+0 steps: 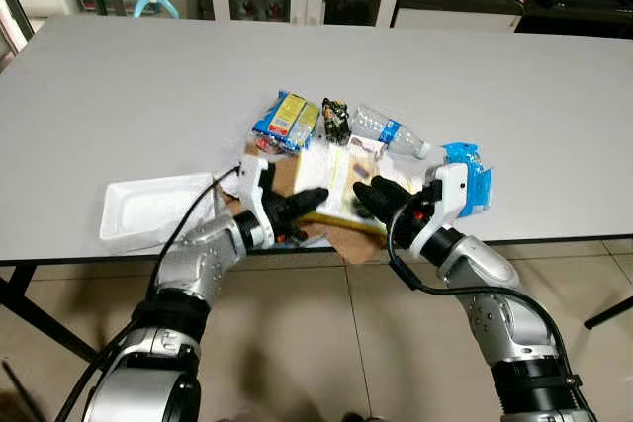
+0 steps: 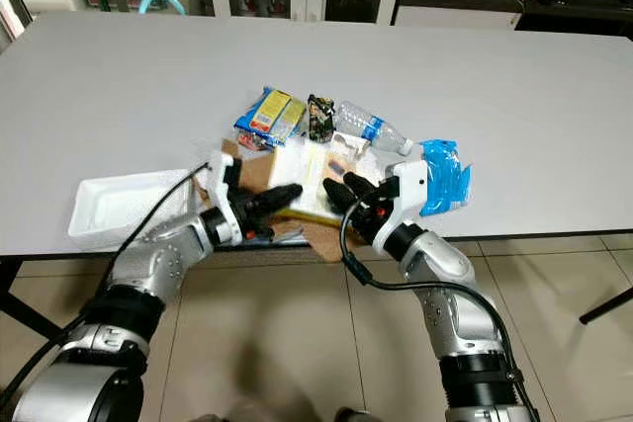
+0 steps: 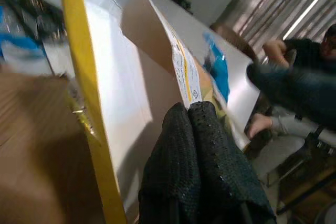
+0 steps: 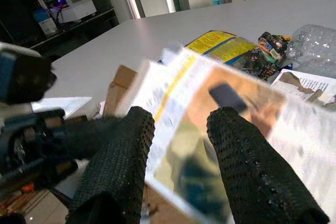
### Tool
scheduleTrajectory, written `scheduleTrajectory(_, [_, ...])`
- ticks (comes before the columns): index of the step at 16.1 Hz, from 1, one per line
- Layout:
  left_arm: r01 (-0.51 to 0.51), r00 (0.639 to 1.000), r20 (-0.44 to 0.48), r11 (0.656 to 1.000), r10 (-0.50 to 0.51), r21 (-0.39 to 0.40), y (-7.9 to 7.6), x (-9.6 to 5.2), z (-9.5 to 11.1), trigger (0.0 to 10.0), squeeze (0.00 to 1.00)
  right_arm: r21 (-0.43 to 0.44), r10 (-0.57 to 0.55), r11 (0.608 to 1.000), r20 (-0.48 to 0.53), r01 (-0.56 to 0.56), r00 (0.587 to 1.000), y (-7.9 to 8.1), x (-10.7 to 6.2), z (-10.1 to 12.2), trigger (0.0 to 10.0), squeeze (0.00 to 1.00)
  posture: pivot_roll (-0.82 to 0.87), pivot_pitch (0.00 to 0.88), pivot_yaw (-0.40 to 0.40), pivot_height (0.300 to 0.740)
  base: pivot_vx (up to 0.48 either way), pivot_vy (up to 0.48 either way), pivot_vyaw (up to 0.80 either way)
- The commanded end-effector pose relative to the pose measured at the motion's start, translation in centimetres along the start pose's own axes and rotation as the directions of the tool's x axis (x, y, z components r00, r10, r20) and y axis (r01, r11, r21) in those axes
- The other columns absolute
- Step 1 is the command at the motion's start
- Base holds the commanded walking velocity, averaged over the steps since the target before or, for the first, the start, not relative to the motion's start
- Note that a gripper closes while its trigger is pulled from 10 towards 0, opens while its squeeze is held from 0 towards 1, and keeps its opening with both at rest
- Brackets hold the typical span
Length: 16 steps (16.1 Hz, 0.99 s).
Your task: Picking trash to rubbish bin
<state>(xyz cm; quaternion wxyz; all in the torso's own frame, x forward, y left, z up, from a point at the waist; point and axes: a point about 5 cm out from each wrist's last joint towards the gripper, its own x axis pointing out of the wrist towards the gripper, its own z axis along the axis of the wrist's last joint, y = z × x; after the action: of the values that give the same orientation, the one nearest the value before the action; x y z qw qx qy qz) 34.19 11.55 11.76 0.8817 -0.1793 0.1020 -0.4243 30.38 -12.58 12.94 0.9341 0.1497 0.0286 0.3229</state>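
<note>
A: While both arms sit at the near table (image 1: 119, 86) edge, what's gripped?

B: Left gripper (image 1: 309, 201) fingers pressed together against the white-and-yellow box (image 1: 336, 185); can't tell if it's pinched. Right gripper (image 1: 368, 195) fingers apart, straddling the box's printed flap, not clamped.

A: Where's the trash?

B: Box lies on brown cardboard (image 1: 346, 239) at the front edge. Bottle (image 1: 388, 131), yellow packet (image 1: 287, 118) just behind, blue wrapper (image 1: 473, 180) to the right. White tray (image 1: 153, 207) to the left.

A: Tips?

B: Probably close the right fingers on the flap, lift both together. Cardboard overhangs; could slide off. Open floor toward the robot.
</note>
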Motion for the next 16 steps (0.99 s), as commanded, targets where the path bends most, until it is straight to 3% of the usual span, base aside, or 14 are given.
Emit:
scheduleTrajectory(1, [0.005, 0.999, 0.034, 1.0, -0.006, 0.008, -0.3, 0.1, 0.8, 10.0, 0.0, -0.001, -0.001, 1.0, 0.005, 0.001, 1.0, 0.0, -0.1, 0.2, 10.0, 0.0, -0.07, 0.049, -0.065, 0.74, 0.0, 0.0, 0.0])
scheduleTrajectory(5, [0.028, 0.989, 0.146, 1.0, -0.029, 0.002, -1.0, -0.1, 3.2, 10.0, 0.0, -0.004, 0.003, 1.0, 0.004, -0.003, 1.0, -0.1, -0.1, 0.4, 10.0, 0.0, -0.07, 0.045, -0.075, 0.74, 0.0, 0.0, 0.0])
scheduleTrajectory(10, [0.034, 0.951, 0.308, 0.999, -0.043, 0.035, -2.4, -0.1, 6.9, 10.0, 0.0, -0.011, 0.014, 1.0, 0.004, -0.014, 1.0, -0.2, 0.0, 0.6, 10.0, 0.0, -0.07, 0.039, -0.086, 0.74, 0.0, 0.0, 0.0])
scheduleTrajectory(13, [-0.052, 0.905, 0.425, 0.996, 0.014, 0.079, -3.1, -0.1, 9.6, 10.0, 0.0, -0.015, 0.016, 1.0, 0.006, -0.016, 1.0, -0.2, 0.1, 0.8, 10.0, 0.0, -0.07, 0.036, -0.09, 0.74, 0.0, 0.0, 0.0])
scheduleTrajectory(15, [-0.208, 0.856, 0.506, 0.968, 0.109, 0.143, -3.3, 0.0, 11.2, 10.0, 0.0, -0.025, 0.012, 1.0, 0.008, -0.012, 1.0, -0.3, 0.1, 1.0, 10.0, 0.0, -0.07, 0.036, -0.096, 0.74, 0.0, 0.0, 0.0])
scheduleTrajectory(16, [-0.265, 0.849, 0.51, 0.945, 0.135, 0.192, -3.4, 0.2, 11.4, 10.0, 0.0, -0.035, 0.004, 0.999, 0.016, -0.004, 1.0, -0.3, 0.2, 1.2, 10.0, 0.0, -0.07, 0.036, -0.097, 0.74, 0.0, 0.0, 0.0])
